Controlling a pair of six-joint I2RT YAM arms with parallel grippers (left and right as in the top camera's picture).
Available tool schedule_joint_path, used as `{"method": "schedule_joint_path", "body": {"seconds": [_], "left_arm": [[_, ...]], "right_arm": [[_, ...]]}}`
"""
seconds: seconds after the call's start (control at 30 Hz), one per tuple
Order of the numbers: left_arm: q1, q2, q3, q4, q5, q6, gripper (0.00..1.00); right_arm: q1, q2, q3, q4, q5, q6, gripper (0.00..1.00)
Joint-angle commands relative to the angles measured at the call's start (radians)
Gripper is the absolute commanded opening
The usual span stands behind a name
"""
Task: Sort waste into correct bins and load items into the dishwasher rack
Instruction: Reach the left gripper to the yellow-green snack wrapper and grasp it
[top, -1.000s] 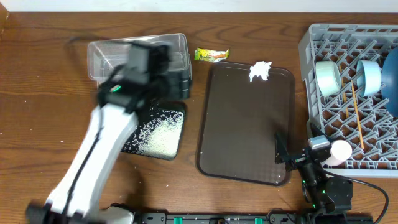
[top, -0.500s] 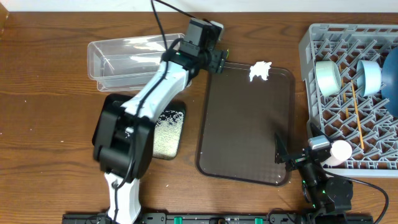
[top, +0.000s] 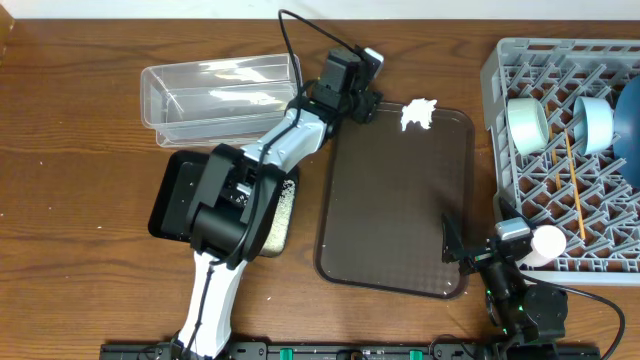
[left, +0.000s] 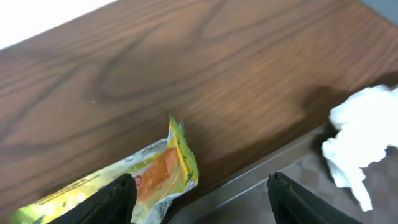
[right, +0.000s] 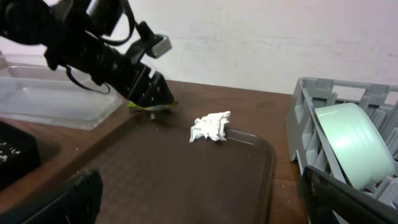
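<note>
My left gripper (top: 354, 100) is open, low over the table at the brown tray's far left corner. In the left wrist view the yellow-green snack wrapper (left: 127, 180) lies on the wood beside the left finger, partly between the open jaws (left: 205, 202); the arm hides it from overhead. The crumpled white tissue (top: 418, 114) lies on the brown tray's far edge, to the right (left: 364, 137). The clear tub (top: 215, 95) and the black tray (top: 175, 195) with rice grains (top: 285, 200) are to the left. My right gripper (right: 199, 205) is open and empty, near the tray's front right corner (top: 465, 252).
The brown serving tray (top: 395, 200) fills the middle. The grey rack (top: 545, 190) at the right holds a pale green-white bowl (top: 527, 125), a light blue bowl (top: 592, 122), a blue plate (top: 630, 130), chopsticks (top: 573, 185) and a pink-white cup (top: 546, 243). Stray grains (top: 268, 297) lie near the front.
My left arm swung from over the clear tub and black tray rightward to the wrapper, which it now hides in the overhead view. The right arm has not moved.
</note>
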Motion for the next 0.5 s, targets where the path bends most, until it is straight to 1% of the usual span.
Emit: {"method": "schedule_joint_path", "body": {"seconds": [0.0,0.2,0.27,0.33,0.47], "left_arm": [[0.002,0.047,0.015,0.021,-0.010,0.021,0.70],[0.005,0.070,0.015,0.055,-0.037,0.039,0.60],[0.005,0.071,0.015,0.055,-0.040,0.039,0.52],[0.005,0.073,0.015,0.056,-0.041,0.039,0.49],[0.005,0.075,0.015,0.077,-0.084,0.039,0.28]], "right_arm": [[-0.007,-0.007,-0.004,0.000,-0.008,0.013,0.99],[-0.007,-0.007,-0.005,0.000,-0.008,0.013,0.99],[-0.007,-0.007,-0.005,0.000,-0.008,0.013,0.99],[-0.007,-0.007,-0.005,0.000,-0.008,0.013,0.99],[-0.007,-0.007,-0.005,0.000,-0.008,0.013,0.99]]}}
